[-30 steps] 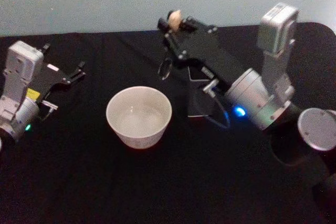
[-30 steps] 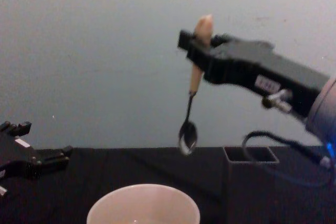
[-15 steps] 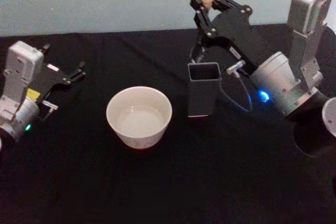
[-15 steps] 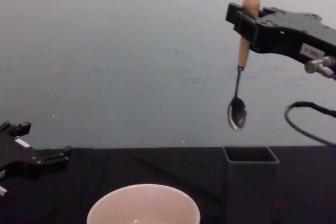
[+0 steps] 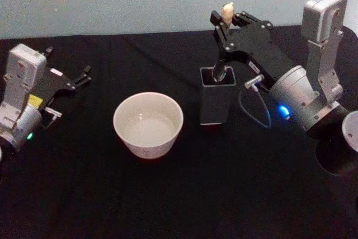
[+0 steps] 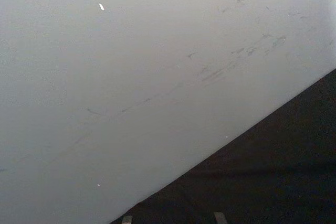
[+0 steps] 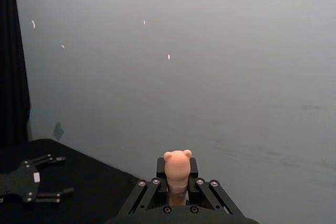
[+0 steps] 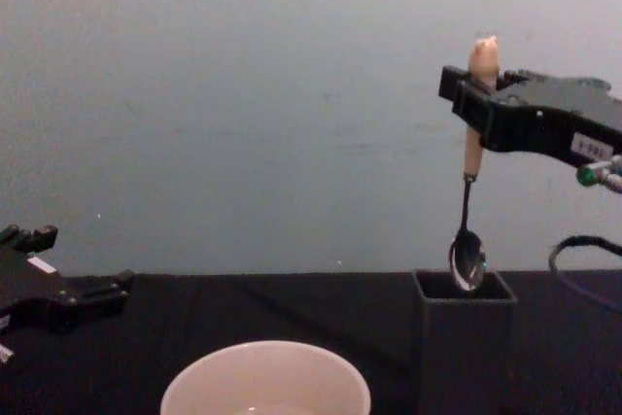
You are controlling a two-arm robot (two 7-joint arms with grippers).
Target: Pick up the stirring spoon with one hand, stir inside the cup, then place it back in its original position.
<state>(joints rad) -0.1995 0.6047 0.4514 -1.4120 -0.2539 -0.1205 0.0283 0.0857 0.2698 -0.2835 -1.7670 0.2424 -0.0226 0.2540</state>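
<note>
My right gripper (image 5: 226,22) is shut on the cream handle of the stirring spoon (image 8: 467,230), just under its little bear knob (image 7: 178,167). The spoon hangs upright, and its shiny bowl (image 8: 466,262) sits right at the open top of the dark square box holder (image 8: 465,342), the original position. To the left of the box stands the wide cream cup (image 5: 148,125), apart from it. My left gripper (image 5: 71,90) rests open over the cloth at the far left, well clear of the cup.
A black cloth covers the table (image 5: 179,194), and a pale wall rises right behind it. A grey cable (image 5: 254,113) loops from the right arm beside the box. There is free cloth in front of the cup and the box.
The right gripper has come down with the spoon, a little to the right. The spoon's bowl, which hung well above the box, now sits at its opening. The left arm has not moved.
</note>
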